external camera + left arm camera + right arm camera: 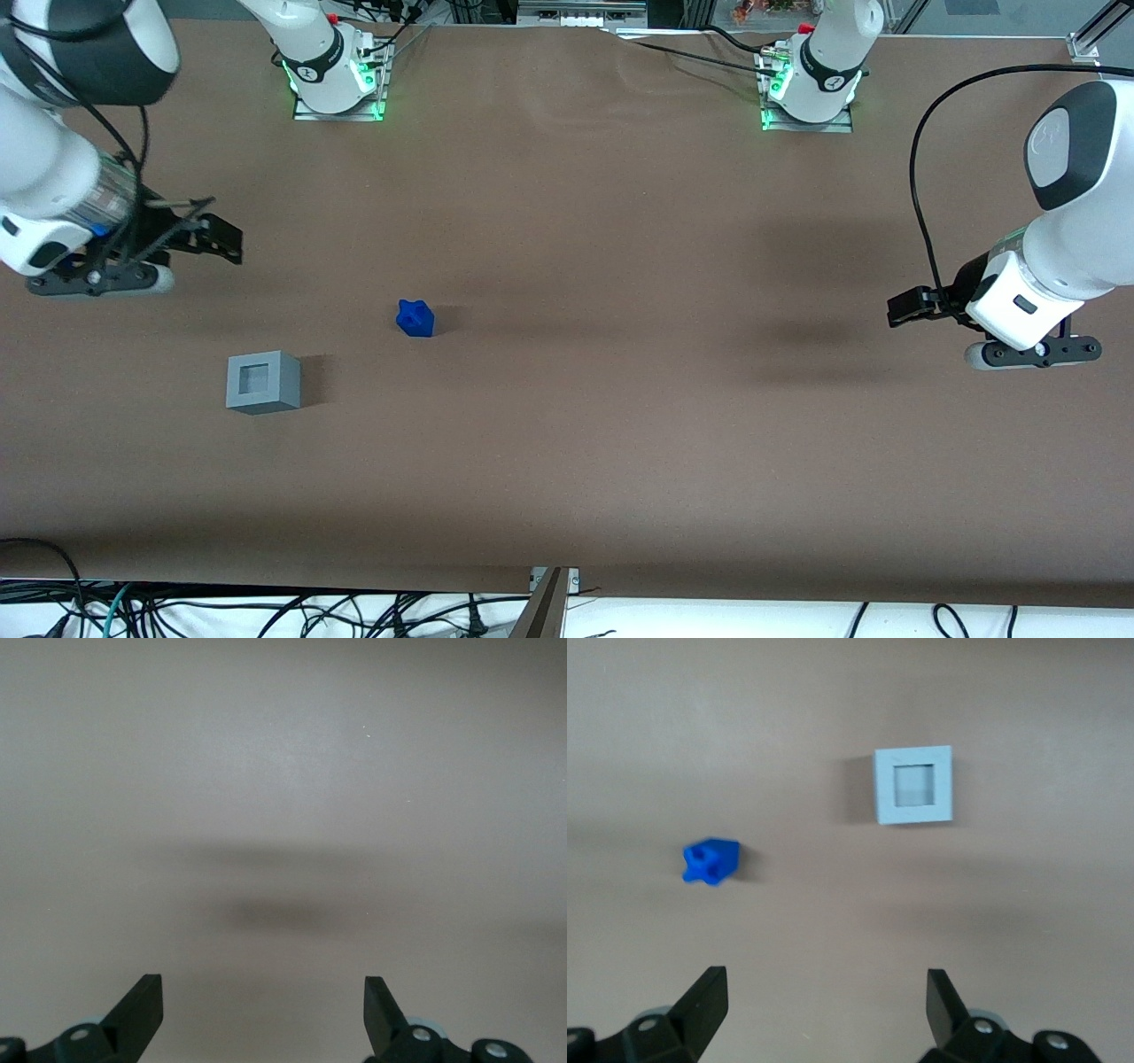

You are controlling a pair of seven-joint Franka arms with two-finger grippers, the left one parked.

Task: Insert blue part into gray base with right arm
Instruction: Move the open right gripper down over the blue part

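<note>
The blue part (415, 318) lies on the brown table, also seen in the right wrist view (710, 859). The gray base (262, 382) stands nearer the front camera than the blue part and a little more toward the working arm's end; its square recess faces up (913, 785). My right gripper (208, 237) hangs above the table at the working arm's end, farther from the front camera than both objects. Its fingers (706, 1001) are spread wide with nothing between them; the gripper (824, 1001) is open and apart from both objects.
The table (620, 372) is covered in brown paper. The two arm bases (337, 80) stand at the table's edge farthest from the front camera. Cables hang below the table's near edge (266, 611).
</note>
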